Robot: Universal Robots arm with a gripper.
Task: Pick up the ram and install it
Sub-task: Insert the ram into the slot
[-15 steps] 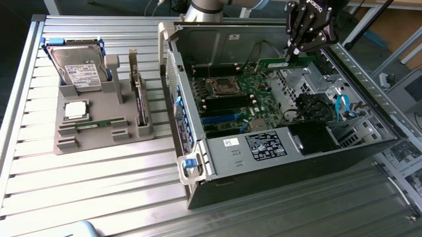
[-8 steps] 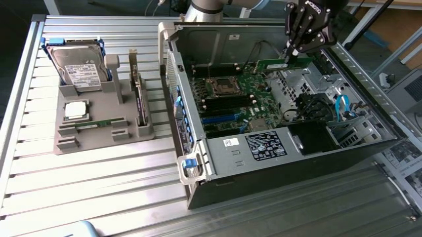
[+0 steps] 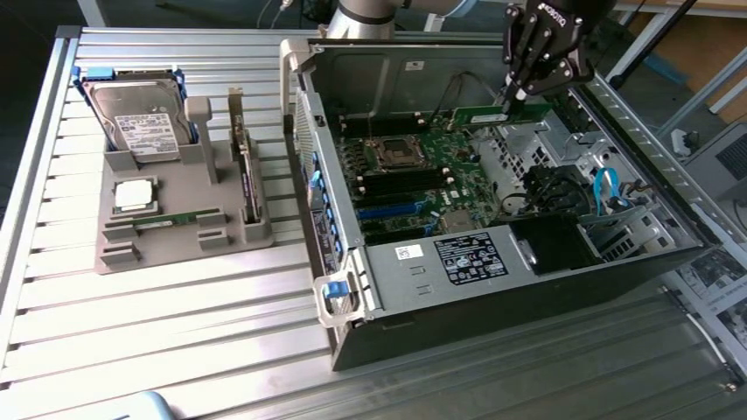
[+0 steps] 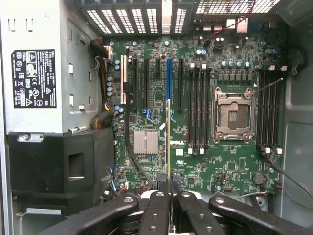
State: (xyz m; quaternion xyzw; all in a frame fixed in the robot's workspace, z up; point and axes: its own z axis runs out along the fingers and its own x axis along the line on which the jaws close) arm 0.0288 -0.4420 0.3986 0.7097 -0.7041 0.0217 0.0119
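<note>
My gripper (image 3: 513, 94) hangs over the far side of the open computer case (image 3: 350, 289), shut on the ram (image 3: 488, 115), a thin green board held on edge above the motherboard (image 3: 426, 179). In the wrist view the ram (image 4: 169, 142) shows edge-on as a thin yellowish line running out from between my fingertips (image 4: 169, 196). It lies over the middle of the motherboard (image 4: 230, 166), roughly in line with the blue expansion slot (image 4: 169, 78). The black memory slots (image 4: 198, 107) sit beside the processor socket (image 4: 233, 115), apart from the ram.
On the exterior view's left a grey holder (image 3: 175, 236) carries a hard drive (image 3: 140, 122), a square silver chip (image 3: 135, 194) and an upright card (image 3: 243, 149). Inside the case, cables and drive bays (image 3: 583, 201) crowd one side; a labelled power supply (image 4: 34, 78) is there too.
</note>
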